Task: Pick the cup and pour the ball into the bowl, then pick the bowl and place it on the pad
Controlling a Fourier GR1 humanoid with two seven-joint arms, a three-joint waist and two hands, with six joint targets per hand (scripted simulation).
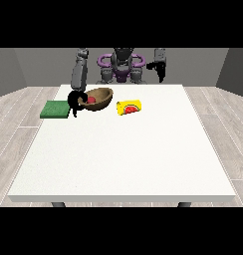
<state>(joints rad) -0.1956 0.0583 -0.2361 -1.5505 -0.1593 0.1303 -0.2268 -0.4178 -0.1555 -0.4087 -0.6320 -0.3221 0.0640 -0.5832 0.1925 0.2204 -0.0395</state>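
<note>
A brown bowl (100, 98) is tilted above the table's far left part, with a red ball (91, 100) inside it. The hand at the view's left (74, 101) grips the bowl's left rim, fingers curled over the edge. A yellow cup (129, 107) with a red watermelon pattern lies on its side to the right of the bowl. A green pad (55, 109) lies flat at the table's left edge, just left of the hand. The hand at the view's right (159, 69) hangs raised beside the robot's torso, away from everything.
The white table (123, 154) stretches wide toward the camera in front of the objects. The robot's torso (121, 64) stands behind the far edge. Wooden floor surrounds the table.
</note>
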